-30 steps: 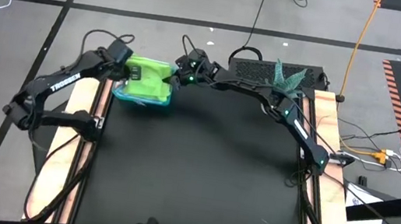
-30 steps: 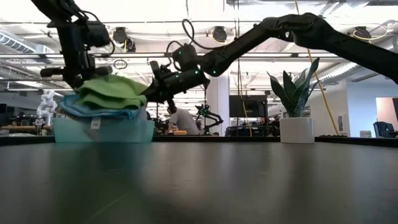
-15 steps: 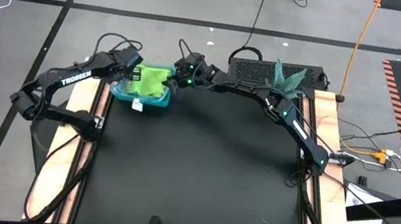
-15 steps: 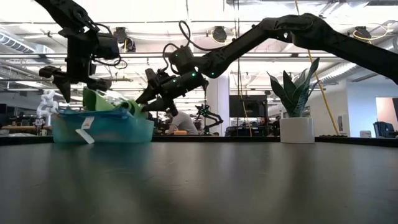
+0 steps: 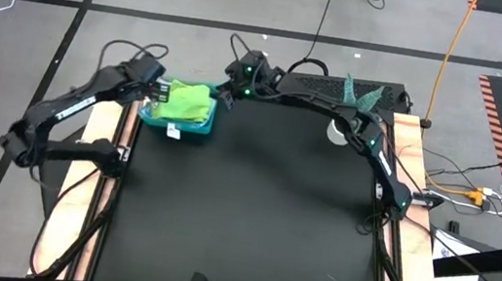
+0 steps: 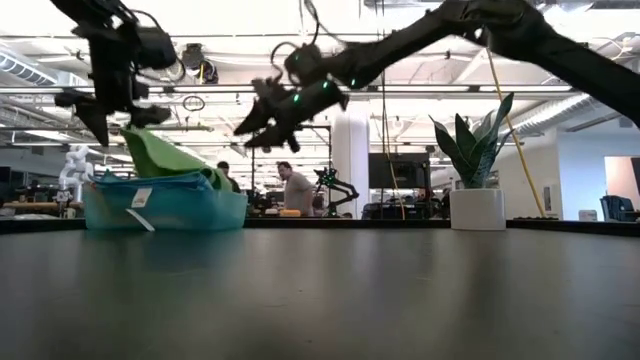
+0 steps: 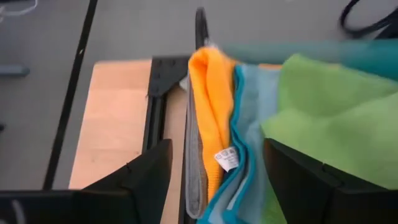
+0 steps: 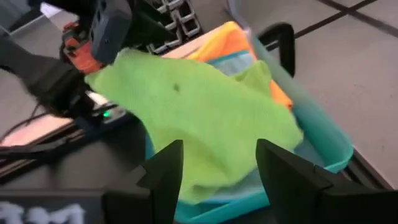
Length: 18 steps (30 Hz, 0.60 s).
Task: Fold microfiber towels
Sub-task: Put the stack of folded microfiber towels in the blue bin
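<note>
left pincer (image 5: 161, 91) spread, empty, beside green towel (image 5: 185, 103); right pincer (image 5: 225, 93) spread, empty.

High cam: straight down, far, whole table (image 5: 250, 219) and both arms. Low cam: tabletop height, level across into the room. Left wrist cam: close, looking past the left gripper (image 7: 214, 180) into the tray (image 7: 348, 50). Right wrist cam: close, past the right gripper (image 8: 217, 168) at the same tray. All four share tray and green towel (image 5: 185, 102).
</note>
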Each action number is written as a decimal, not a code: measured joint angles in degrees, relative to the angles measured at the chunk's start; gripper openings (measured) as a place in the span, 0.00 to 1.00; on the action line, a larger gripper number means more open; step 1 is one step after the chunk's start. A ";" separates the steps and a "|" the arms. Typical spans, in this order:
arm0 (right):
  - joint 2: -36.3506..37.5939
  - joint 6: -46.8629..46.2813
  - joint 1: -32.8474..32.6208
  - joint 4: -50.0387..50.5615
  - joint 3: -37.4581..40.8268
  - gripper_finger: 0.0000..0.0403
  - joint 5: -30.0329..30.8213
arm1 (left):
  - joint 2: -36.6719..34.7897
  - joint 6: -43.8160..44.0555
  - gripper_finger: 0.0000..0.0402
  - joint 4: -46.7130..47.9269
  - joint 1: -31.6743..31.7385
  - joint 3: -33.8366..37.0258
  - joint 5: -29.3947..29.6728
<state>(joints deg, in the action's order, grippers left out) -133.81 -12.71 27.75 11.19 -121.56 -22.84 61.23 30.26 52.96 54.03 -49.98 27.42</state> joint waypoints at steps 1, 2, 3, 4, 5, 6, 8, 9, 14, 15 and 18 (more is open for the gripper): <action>0.95 0.19 -0.16 1.41 0.00 0.48 -0.83 | -1.55 -0.45 0.62 0.45 -0.01 -0.62 -0.14; 1.70 0.67 -0.55 3.01 0.03 0.48 -1.22 | -3.11 -0.58 0.62 0.67 -0.05 -1.45 0.12; 2.20 1.79 -1.20 4.18 0.12 0.48 -1.00 | -4.74 -0.59 0.61 0.78 -0.16 -2.27 1.15; 2.58 3.17 -1.94 5.16 0.20 0.48 -0.80 | -6.32 -0.71 0.61 0.49 -0.17 -2.86 2.62; 2.66 4.24 -2.71 5.92 0.25 0.48 -0.50 | -7.82 -1.66 0.61 -0.63 -0.10 -3.24 4.12; 2.62 4.73 -3.43 6.03 0.28 0.48 0.25 | -9.14 -3.19 0.61 -2.52 0.09 -3.62 4.74; 2.48 4.83 -4.51 6.27 0.39 0.48 0.25 | -10.77 -5.52 0.62 -4.25 0.71 -3.84 3.89; 2.44 4.79 -4.88 6.27 0.42 0.48 0.52 | -10.83 -5.97 0.62 -3.74 1.08 -3.77 3.05; 2.54 4.42 -5.99 5.96 0.42 0.48 1.04 | -6.34 -3.58 0.62 0.78 1.96 -3.61 4.12; 2.53 4.08 -6.18 5.98 0.42 0.48 0.90 | -5.04 -2.41 0.61 1.82 1.92 -3.58 4.26; 2.51 3.04 -6.53 6.50 0.41 0.48 0.29 | -1.07 3.46 0.62 2.92 1.87 -3.60 3.89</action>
<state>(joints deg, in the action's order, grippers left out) -131.31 -9.67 21.22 17.69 -121.15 -22.56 60.16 33.72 55.88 55.90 -53.58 31.31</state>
